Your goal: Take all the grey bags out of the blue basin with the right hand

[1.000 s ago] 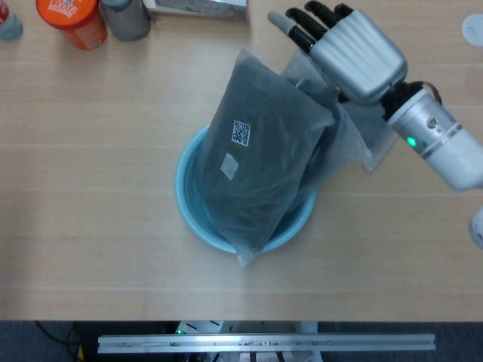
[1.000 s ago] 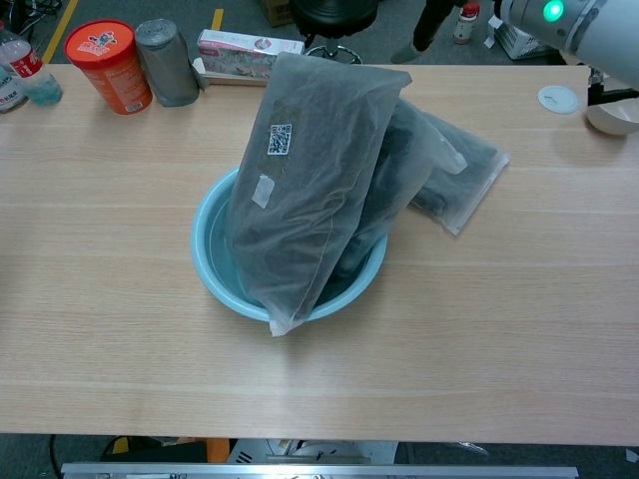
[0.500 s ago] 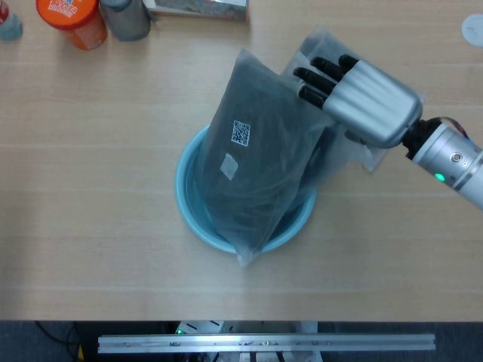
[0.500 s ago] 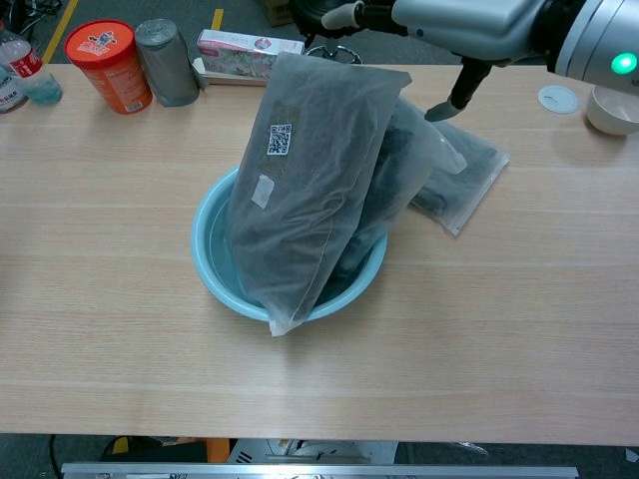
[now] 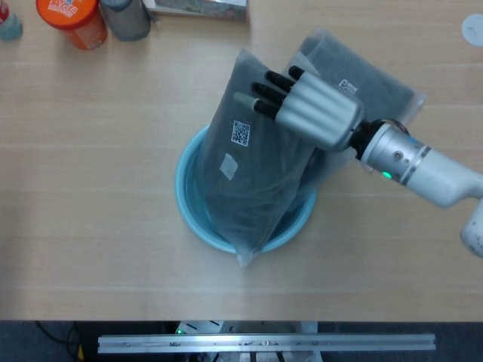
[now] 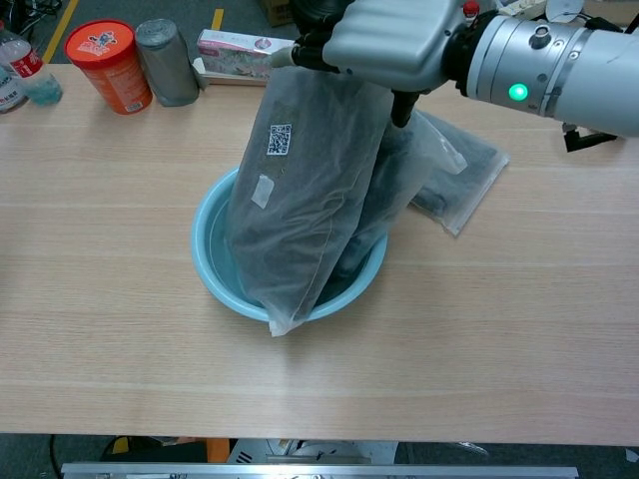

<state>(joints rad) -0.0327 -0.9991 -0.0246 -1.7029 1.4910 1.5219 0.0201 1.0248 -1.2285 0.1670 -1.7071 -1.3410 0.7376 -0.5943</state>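
Note:
A light blue basin [image 5: 185,197] [image 6: 205,261] sits mid-table. A large grey bag [image 5: 249,173] [image 6: 300,210] with a QR label stands tilted in it, its top leaning far-right over the rim. A second dark bag [image 5: 323,160] [image 6: 399,170] lies partly beneath it. Another grey bag [image 5: 370,83] [image 6: 467,168] lies flat on the table behind-right of the basin. My right hand [image 5: 306,109] [image 6: 384,40] is over the upper end of the tilted bag, fingers straight and spread across its top, thumb down by its right edge. No grip shows. My left hand is out of sight.
Along the far left edge stand an orange canister [image 5: 72,19] [image 6: 108,65], a grey can [image 5: 124,19] [image 6: 165,60], a pink box [image 5: 200,6] [image 6: 250,52] and a bottle [image 6: 25,70]. A white disc [image 5: 473,29] lies far right.
My right hand has swung left and down, from beyond the flat bag to over the top of the tilted bag. The bags and basin have not shifted.

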